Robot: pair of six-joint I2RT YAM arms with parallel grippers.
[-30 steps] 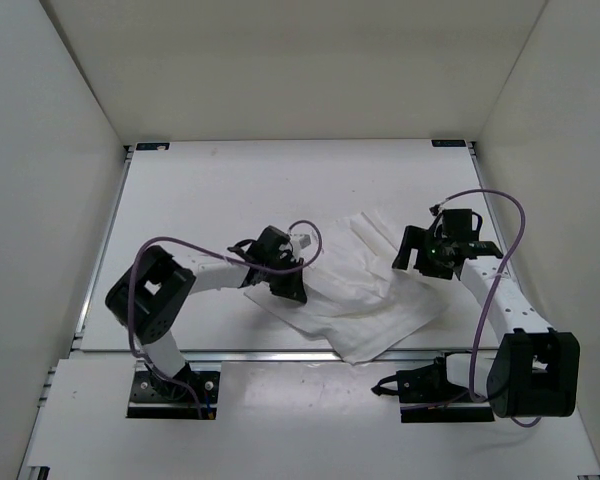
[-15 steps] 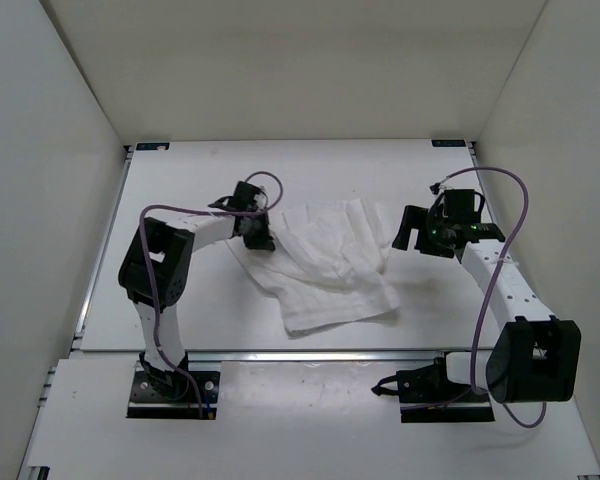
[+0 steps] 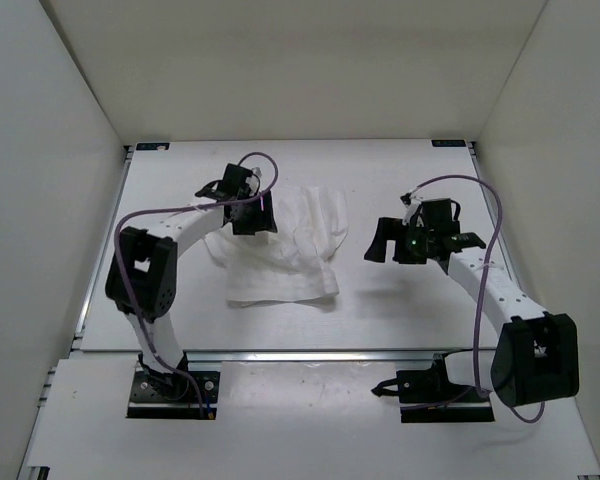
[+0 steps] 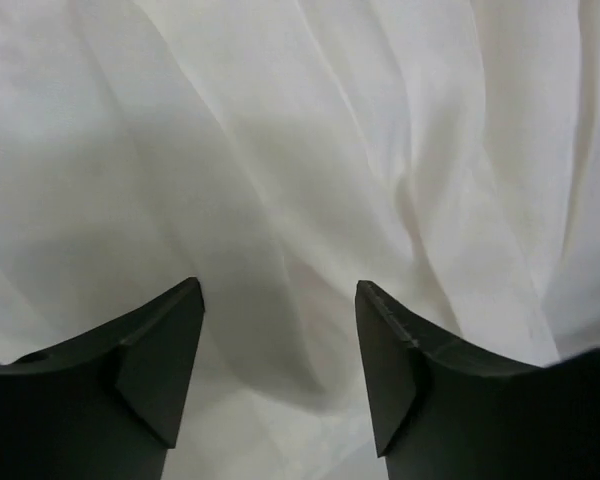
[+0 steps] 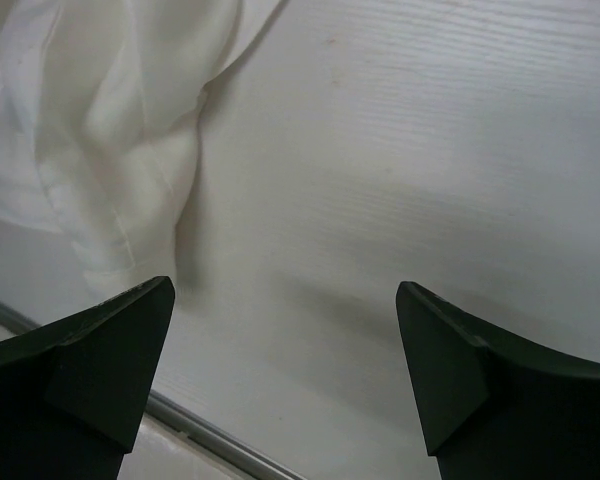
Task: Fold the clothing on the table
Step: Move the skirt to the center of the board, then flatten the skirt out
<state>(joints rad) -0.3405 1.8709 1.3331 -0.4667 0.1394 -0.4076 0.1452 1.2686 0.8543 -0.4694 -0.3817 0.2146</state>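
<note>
The clothing is a wrinkled white garment lying bunched and partly folded left of the table's middle. My left gripper hovers over its upper left part. In the left wrist view that gripper is open, with creased clothing right beneath and nothing pinched between its fingers. My right gripper hangs a short way right of the garment. Seen from the right wrist, it is wide open over the bare table, with the clothing's edge at the upper left.
White walls close in the table on three sides. A metal rail runs along the front edge and also shows as a rail in the right wrist view. Purple cables loop off both arms.
The left gripper dragged the clothing up and left across the table, then opened and let it go. The garment now lies more compact. The right gripper moved left and opened wider.
</note>
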